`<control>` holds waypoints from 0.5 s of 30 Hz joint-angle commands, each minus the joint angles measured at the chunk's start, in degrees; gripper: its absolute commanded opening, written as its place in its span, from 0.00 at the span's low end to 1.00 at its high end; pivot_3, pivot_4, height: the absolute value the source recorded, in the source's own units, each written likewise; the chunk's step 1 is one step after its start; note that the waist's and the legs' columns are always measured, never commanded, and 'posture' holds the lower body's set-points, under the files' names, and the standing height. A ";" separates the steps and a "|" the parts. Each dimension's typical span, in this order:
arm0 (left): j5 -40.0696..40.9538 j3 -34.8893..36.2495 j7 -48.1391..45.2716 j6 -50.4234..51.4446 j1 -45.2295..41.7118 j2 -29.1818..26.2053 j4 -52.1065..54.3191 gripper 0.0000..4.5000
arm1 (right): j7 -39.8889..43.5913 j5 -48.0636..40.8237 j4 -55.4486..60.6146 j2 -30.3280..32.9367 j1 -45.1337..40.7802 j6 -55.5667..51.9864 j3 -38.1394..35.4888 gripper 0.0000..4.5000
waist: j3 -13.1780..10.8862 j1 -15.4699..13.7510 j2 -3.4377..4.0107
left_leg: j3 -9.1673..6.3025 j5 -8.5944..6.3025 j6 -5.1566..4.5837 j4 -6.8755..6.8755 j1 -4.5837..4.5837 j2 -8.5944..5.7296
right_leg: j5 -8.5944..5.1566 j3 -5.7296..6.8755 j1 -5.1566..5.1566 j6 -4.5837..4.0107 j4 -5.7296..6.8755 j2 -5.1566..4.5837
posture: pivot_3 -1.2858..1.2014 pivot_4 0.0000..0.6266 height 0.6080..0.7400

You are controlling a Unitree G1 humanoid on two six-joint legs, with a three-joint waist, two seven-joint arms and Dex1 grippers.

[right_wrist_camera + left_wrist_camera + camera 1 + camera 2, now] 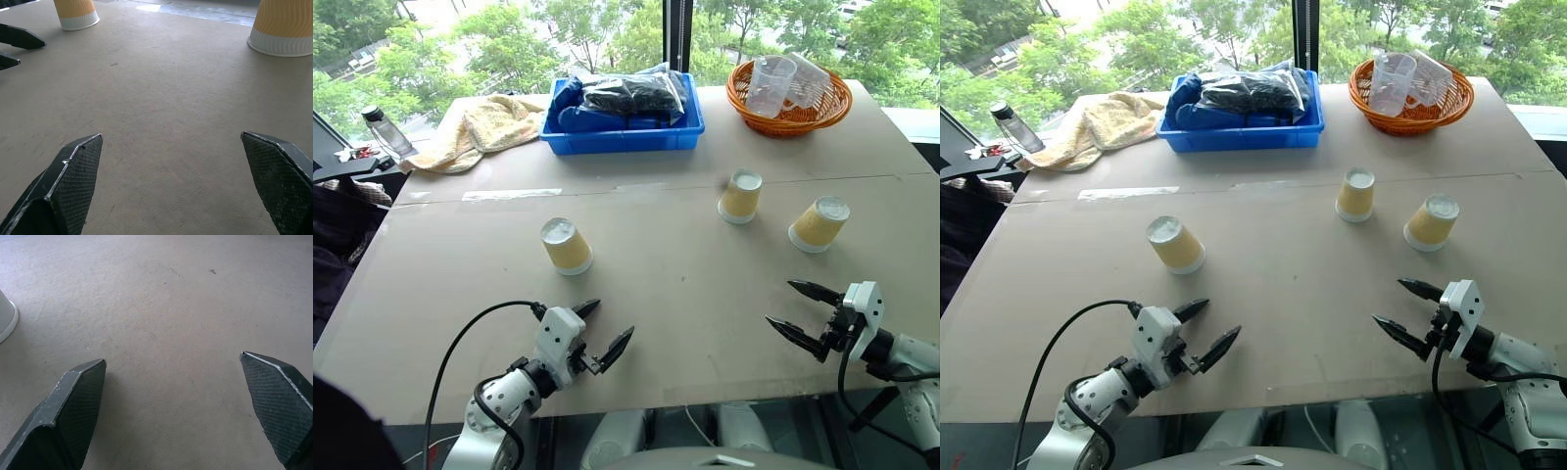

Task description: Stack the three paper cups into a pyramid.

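Three paper cups stand upside down and apart on the grey table [685, 294]. One cup [567, 245] is at the left, one [740, 196] right of centre, and one [819, 223] further right. My left gripper [610, 320] hovers open near the front edge, just short of the left cup and a little to its right, with nothing between its fingers. My right gripper [781, 302] is open and empty, near the front right, short of the two right-hand cups. In the right wrist view the left cup [76, 12] and another cup [286, 27] stand beyond the fingertips.
A blue bin [623, 127] of dark bagged items sits at the back centre. An orange basket [789, 98] with clear plastic cups is at the back right. A yellow towel [484, 127] and a bottle [386, 132] lie at the back left.
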State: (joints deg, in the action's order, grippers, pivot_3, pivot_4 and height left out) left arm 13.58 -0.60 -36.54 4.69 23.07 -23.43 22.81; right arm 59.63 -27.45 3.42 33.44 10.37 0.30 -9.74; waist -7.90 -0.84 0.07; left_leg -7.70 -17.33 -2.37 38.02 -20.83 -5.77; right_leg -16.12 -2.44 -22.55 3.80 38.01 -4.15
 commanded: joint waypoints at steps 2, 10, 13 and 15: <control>1.74 0.32 -1.85 -0.47 0.57 -1.22 1.11 1.00 | -0.21 -0.29 1.79 0.15 0.39 0.70 -1.13 0.99 | -0.01 0.00 -0.01 | 0.00 0.00 0.00 0.00 0.00 0.00 | 0.00 0.00 0.00 0.00 0.00 0.00 | 0.52 0.24 1.00; 4.16 1.72 -4.51 -2.21 0.95 -2.24 -0.27 1.00 | 0.33 -2.11 2.88 -0.09 0.73 -1.66 -0.79 0.99 | -0.02 0.01 -0.02 | -0.01 0.00 0.00 -0.02 -0.01 0.00 | 0.00 0.01 0.00 0.00 -0.02 0.00 | 0.52 0.24 1.00; 5.55 2.49 -6.19 -4.36 1.32 -2.47 -0.59 1.00 | 1.00 -2.97 3.31 -0.14 1.07 -2.02 -0.89 0.99 | -0.03 0.02 -0.02 | -0.01 0.00 0.00 -0.02 -0.01 0.01 | 0.00 0.01 0.00 0.00 -0.02 0.00 | 0.52 0.24 1.00; 6.53 3.28 -6.52 -4.93 1.37 -2.35 -0.71 1.00 | 1.15 -3.36 3.51 -0.21 1.27 -2.11 -1.02 0.99 | -0.04 0.00 -0.03 | -0.01 -0.01 0.00 -0.03 -0.01 0.01 | 0.00 0.01 0.00 0.00 -0.04 0.00 | 0.52 0.24 1.00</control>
State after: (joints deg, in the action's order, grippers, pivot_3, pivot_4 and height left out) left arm 18.47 1.41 -42.45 1.44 24.20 -25.60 21.63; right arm 60.23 -29.63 4.90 33.31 11.30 -1.94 -9.73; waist -7.94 -0.84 0.04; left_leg -7.71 -17.33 -2.38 37.99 -20.85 -5.76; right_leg -16.12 -2.43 -22.55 3.80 37.97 -4.15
